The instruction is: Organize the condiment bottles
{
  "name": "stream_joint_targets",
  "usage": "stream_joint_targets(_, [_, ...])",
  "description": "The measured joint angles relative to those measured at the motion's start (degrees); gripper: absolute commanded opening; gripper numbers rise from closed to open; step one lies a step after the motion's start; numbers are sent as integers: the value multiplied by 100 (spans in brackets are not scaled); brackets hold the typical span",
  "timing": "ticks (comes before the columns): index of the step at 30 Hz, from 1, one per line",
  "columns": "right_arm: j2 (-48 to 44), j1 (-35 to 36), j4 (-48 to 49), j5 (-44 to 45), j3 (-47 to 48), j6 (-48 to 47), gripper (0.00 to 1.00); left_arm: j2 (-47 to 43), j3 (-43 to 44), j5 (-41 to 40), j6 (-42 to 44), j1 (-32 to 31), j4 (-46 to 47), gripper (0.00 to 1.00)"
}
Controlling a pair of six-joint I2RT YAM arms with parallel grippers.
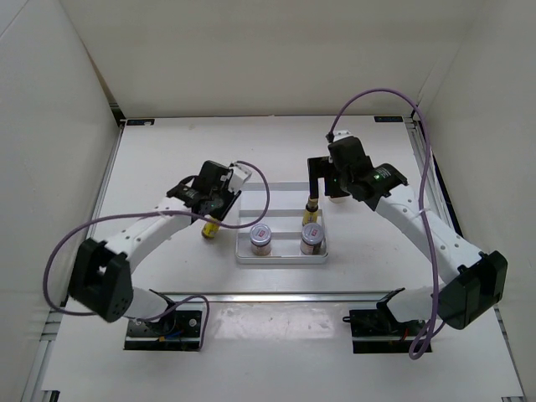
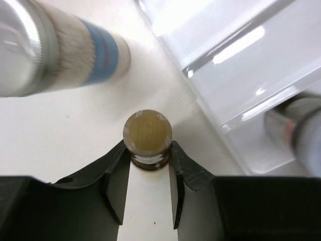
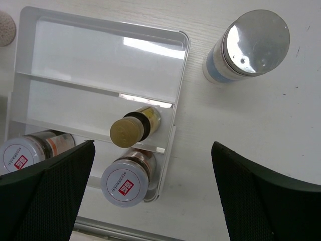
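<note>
- Tabletop [image 1: 167, 151]: white, with walls on three sides.
- Tray [image 1: 276, 194]: white, at the centre of the overhead frame. The right wrist and overhead views show its three rows clearly.
- Right end effector [image 3: 153, 144]: jaws spread wide, holding nothing, above the tray's right end.
- Left end effector [image 2: 147, 153]: clamped on the held yellow bottle [image 2: 147, 133] at its dark neck. The grip shows in the left wrist view. The overhead view places the pair just left of the tray.
- First white bottle [image 3: 248, 45]: blue band, silver top, upright on the tabletop beside the tray, upper right of the right wrist frame. The overhead view mostly hides it.
- Second white bottle [image 2: 75, 50]: upper left of the left wrist frame, partly seen at the upper left edge of the right wrist frame.
- Two jars [image 3: 125, 183] [image 3: 22, 153]: in the tray's lowest row.
- Tray yellow bottle [image 3: 133, 129]: upright in the middle row, right end.
</note>
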Motion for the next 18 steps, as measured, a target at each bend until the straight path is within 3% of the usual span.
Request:
stream_joint_targets(8, [-35, 0, -17, -44, -13, 13, 100, -1255, -313, 55, -437, -168, 798, 11])
stream_joint_targets(18, [-179, 0, -48, -85, -153, 17, 100, -1366, -577, -17, -802, -525, 1375, 11])
